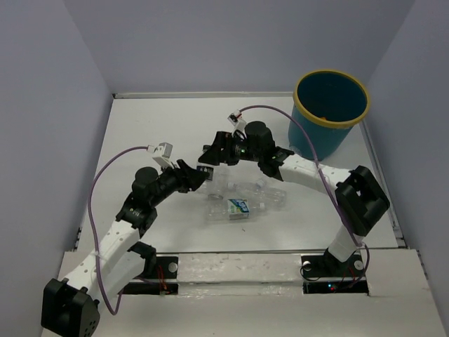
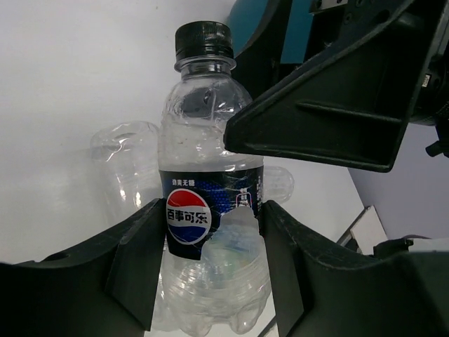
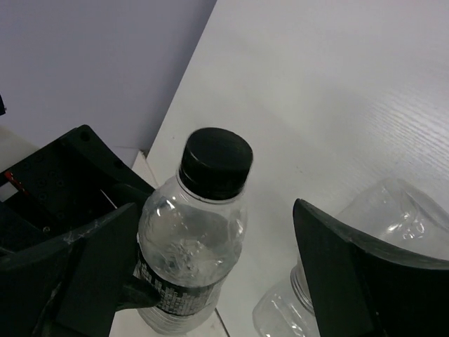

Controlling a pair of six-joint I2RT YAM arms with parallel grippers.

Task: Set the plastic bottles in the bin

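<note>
Clear bottles on white table, lavender walls

my arms: white links, black joints
my cables: purple — one per arm
my fingers: matte black

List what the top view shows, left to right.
Left arm's base → left hand, gripping a Pepsi bottle → labelled bottle lying flat → bin. Right hand omitted: it overlaps the left hand.
</note>
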